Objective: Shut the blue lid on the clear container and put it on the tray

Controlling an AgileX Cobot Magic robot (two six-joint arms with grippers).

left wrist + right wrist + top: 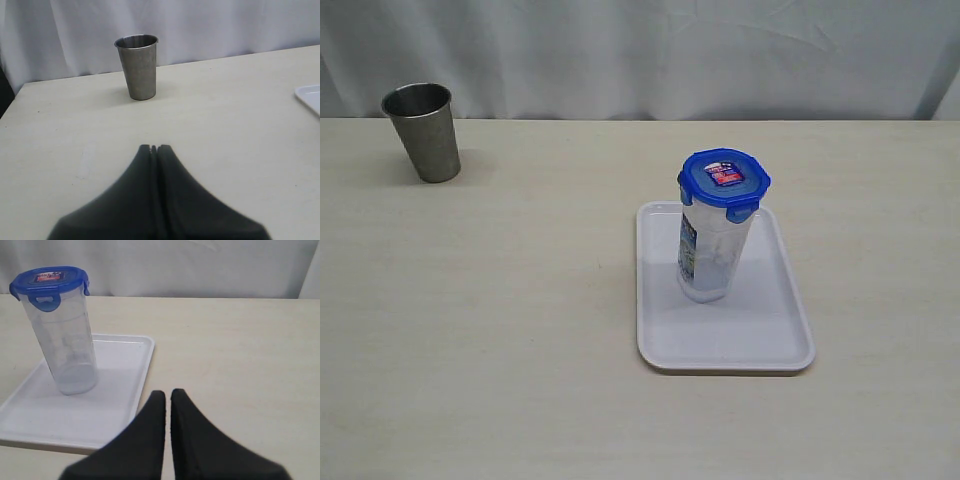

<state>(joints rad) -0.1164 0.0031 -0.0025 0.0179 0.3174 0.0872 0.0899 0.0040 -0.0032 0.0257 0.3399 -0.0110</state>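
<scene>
Cup (420, 130): grey steel, standing upright with the mouth upward, at the far left of the worktop (500, 320), close to the white curtain (620, 50). It is well apart from all the other things.
Left tool (153, 148): the two black fingers are pressed together with nothing between them. It hangs over bare worktop. The cup stands farther ahead of it, and one corner of the tray shows at the edge of its camera's picture.
Tray (740, 335): white, flat, with rounded corners and a low rim. It lies on the worktop, to the right of the middle.
Clear container (715, 250): stands upright on the tray, inside the rim and not touching it. The printed label faces the left side in the exterior view.
Blue lid (723, 178): sits flat on top of the clear container, with the sticker upward. The flaps that I can see are turned down against the container's wall.
Right tool (167, 392): the fingers are together, with only a thin dark line between them, and they grip nothing. It is over bare worktop just beside the tray's rim, apart from the clear container.
</scene>
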